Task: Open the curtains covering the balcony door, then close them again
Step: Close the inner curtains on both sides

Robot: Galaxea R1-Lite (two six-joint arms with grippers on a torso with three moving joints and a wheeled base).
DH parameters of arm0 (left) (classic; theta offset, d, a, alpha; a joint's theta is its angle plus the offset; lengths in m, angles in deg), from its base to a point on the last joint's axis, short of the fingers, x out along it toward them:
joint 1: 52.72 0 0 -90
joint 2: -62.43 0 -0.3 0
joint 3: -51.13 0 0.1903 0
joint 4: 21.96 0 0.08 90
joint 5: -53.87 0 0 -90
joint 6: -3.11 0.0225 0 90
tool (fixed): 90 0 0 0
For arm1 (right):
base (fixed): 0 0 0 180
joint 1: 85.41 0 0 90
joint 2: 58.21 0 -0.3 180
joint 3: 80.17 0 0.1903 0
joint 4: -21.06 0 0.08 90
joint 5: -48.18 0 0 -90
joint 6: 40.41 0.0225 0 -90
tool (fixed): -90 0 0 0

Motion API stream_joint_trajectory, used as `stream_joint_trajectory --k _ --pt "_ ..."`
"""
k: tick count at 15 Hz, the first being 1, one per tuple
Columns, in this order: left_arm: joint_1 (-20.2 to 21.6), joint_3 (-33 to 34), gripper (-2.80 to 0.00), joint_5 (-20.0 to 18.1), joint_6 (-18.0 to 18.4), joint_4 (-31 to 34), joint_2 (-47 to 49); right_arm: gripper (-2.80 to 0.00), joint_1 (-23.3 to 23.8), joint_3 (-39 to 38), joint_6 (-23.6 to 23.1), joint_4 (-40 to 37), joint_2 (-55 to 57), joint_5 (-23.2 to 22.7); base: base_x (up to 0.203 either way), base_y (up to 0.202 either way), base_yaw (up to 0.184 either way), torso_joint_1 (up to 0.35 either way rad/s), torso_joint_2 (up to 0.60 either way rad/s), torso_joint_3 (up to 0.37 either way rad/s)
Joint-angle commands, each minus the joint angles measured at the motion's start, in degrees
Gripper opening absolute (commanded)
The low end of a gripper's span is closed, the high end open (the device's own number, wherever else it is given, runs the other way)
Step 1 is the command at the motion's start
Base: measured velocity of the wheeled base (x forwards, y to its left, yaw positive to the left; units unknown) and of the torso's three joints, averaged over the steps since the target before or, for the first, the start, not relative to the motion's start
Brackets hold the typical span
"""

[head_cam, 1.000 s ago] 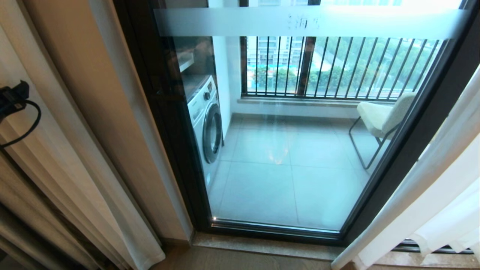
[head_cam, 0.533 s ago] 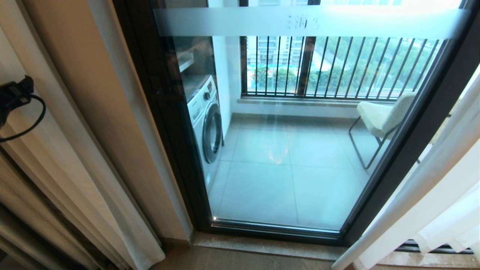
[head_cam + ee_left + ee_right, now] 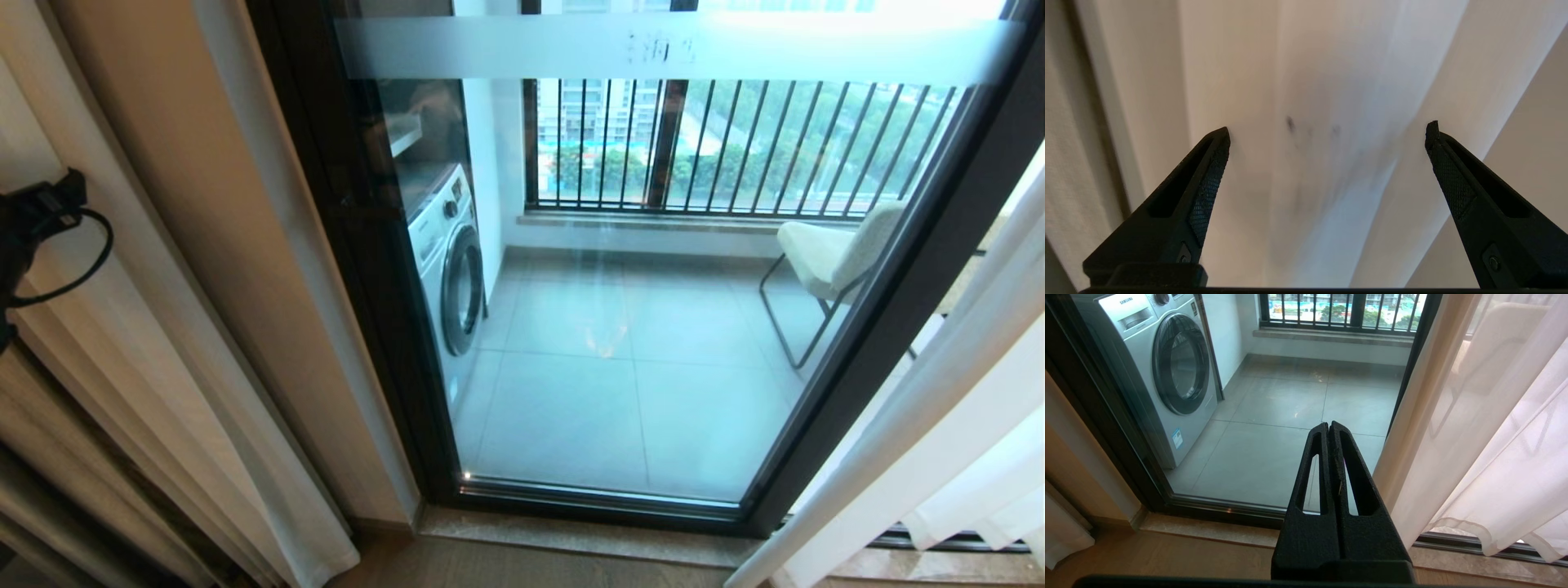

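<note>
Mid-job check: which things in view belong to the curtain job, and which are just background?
Part of the job:
- sheer curtains, pulled aside at the right
- balcony door, glass uncovered
- left tool, open at the fabric on the left
- right tool, shut, idle

Just there:
- beige drapes
- washing machine
- chair
- railing

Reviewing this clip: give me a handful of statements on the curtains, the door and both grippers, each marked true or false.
1. The left gripper is open, facing pale fabric. True.
2. The right gripper clamps the sheer curtain. False: it is shut on nothing, beside the curtain.
3. The balcony door glass is uncovered in the middle. True.
4. A washing machine stands on the balcony. True.
5. The chair lies tipped over. False: it stands upright.
</note>
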Motion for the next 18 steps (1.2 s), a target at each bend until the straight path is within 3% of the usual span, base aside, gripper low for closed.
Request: stream_joint_trajectory --k 1,5,6,18 --pt "-0.3 -0.1 0.00 0.1 -0.1 -0.3 0.6 -2.80 0.0 0.0 0.0 0.0 0.1 0.0 0.000 0.000 0.000 0.000 0.00 0.000" --pt "-0.8 -0.5 0.00 0.1 -0.1 -0.4 1.0 -2.80 0.0 0.0 0.0 0.0 0.1 0.0 0.000 0.000 0.000 0.000 0.00 0.000" --pt "-0.9 -0.5 -2.80 0.1 0.0 -0.4 1.1 -2.80 0.0 0.0 0.0 0.0 0.1 0.0 0.000 0.000 0.000 0.000 0.00 0.000" --pt "-1.6 1.6 -2.80 0.3 0.2 -0.5 -0.7 -2.80 0.0 0.0 0.0 0.0 0.1 0.0 0.000 0.000 0.000 0.000 0.00 0.000"
